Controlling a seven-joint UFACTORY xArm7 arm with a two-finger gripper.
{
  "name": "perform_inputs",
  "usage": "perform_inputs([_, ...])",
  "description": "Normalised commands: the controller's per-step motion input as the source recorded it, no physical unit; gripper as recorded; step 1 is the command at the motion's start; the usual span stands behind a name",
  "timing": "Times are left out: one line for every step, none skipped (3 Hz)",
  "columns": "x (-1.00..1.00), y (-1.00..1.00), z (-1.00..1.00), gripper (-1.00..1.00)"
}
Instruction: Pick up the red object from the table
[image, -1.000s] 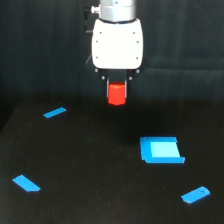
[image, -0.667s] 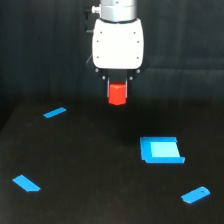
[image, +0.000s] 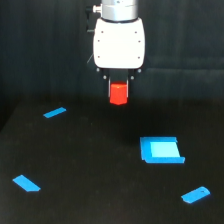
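Red object (image: 118, 93) is hanging in the air above the back part of the counter (image: 90, 165), clear of its surface, with the gripper (image: 118, 92) pinching it from both sides beneath the white arm housing (image: 119, 42). A flat blue rectangular patch (image: 161, 150) is lying right of the exterior view's middle. Three flat blue pieces are resting well apart: one near the back on the exterior view's left (image: 54, 112), one near the front on that side (image: 26, 183), and one at the front corner on the exterior view's right (image: 195, 194).
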Motion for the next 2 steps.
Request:
perform_inputs([0.07,-0.08,-0.04,-1.0])
perform_inputs([0.02,0.01,0.04,-1.0])
